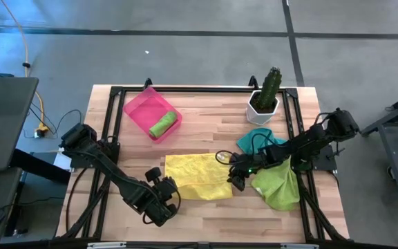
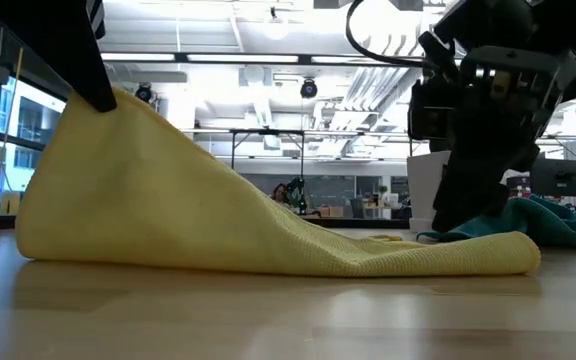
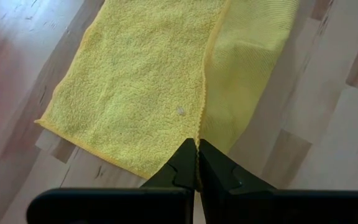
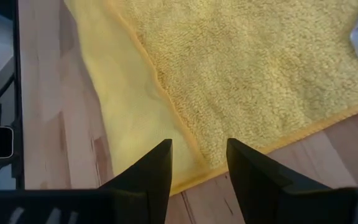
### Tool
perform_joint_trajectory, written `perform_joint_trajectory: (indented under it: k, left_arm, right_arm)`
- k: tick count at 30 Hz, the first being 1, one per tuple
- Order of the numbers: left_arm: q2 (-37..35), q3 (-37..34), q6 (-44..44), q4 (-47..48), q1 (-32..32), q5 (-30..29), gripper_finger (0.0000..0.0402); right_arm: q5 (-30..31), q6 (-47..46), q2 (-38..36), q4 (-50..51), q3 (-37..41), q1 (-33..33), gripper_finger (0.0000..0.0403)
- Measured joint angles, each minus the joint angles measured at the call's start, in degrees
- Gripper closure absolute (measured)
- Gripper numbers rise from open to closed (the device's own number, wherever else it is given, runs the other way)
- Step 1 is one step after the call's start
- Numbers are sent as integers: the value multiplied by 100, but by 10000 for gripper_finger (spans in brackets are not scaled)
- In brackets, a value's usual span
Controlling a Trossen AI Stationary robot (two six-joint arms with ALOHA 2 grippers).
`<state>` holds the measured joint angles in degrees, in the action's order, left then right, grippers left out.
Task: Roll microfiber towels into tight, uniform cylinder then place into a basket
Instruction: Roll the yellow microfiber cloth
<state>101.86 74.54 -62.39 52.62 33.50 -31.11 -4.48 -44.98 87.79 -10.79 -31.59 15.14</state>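
- Yellow towel (image 1: 197,176) spread on the bench (image 1: 206,124), partly folded over itself, with one corner lifted — raised edge clear in the low view.
- Left gripper (image 1: 168,195) at the yellow towel's front-left corner, fingers (image 3: 185,167) pressed together on the towel's edge, cloth pinched between them and hanging away from the tips.
- Right gripper (image 1: 235,181) at the yellow towel's opposite, right-hand edge, fingers (image 4: 160,163) apart, tips just above the folded hem without gripping it.
- Teal towel (image 1: 254,139) bunched just beyond the yellow towel's right edge, toward the cactus pot (image 1: 264,97).
- Large green towel (image 1: 279,184) crumpled right of the yellow towel, under the right arm.
- Pink basket (image 1: 141,109) well apart from the yellow towel, toward the bench's back-left — one rolled green towel (image 1: 162,126) lying inside.
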Motion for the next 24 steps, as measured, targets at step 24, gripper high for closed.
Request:
perform_joint_trajectory:
  k: [24]
  left_arm:
    - [2,0,151,-4,13,-107,401]
  right_arm:
    - [-567,-413,612,-807,-72,281,258]
